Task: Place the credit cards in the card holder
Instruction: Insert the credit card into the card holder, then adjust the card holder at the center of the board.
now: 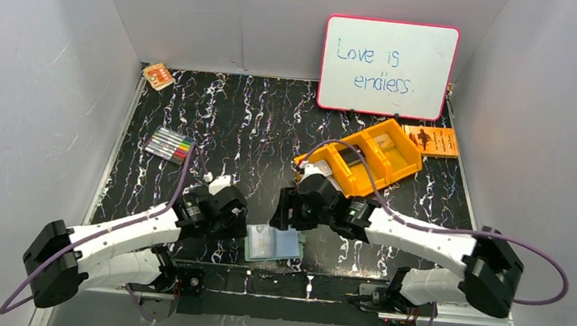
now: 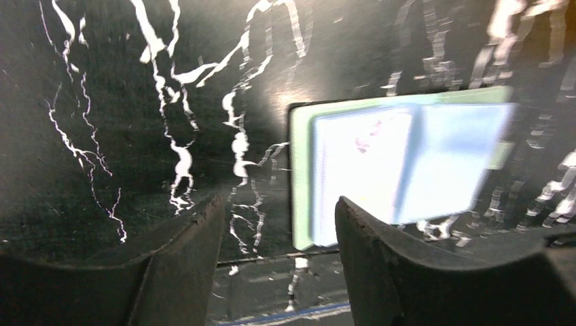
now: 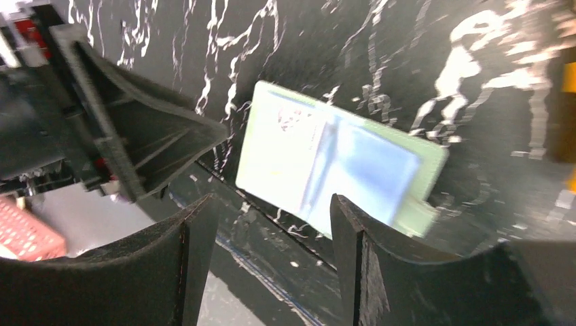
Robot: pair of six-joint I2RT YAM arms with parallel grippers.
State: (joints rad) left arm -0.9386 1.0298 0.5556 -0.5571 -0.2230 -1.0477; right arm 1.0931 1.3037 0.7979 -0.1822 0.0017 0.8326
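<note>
While card holder (image 1: pixel 287 244) lies open, card (image 2: pixel 360 170) sits w/in.

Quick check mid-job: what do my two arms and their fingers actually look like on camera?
The left arm and right arm have white link shells, chunky black joint housings and black wrist heads. A purple cable loops along each. The fingers are matte black, wedge-shaped, with rough edges. Pale markings show on the black wrist housings.

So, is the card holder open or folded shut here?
Open: the card holder lies spread flat, grey-blue inside facing up, a pale card showing on one half.
</note>
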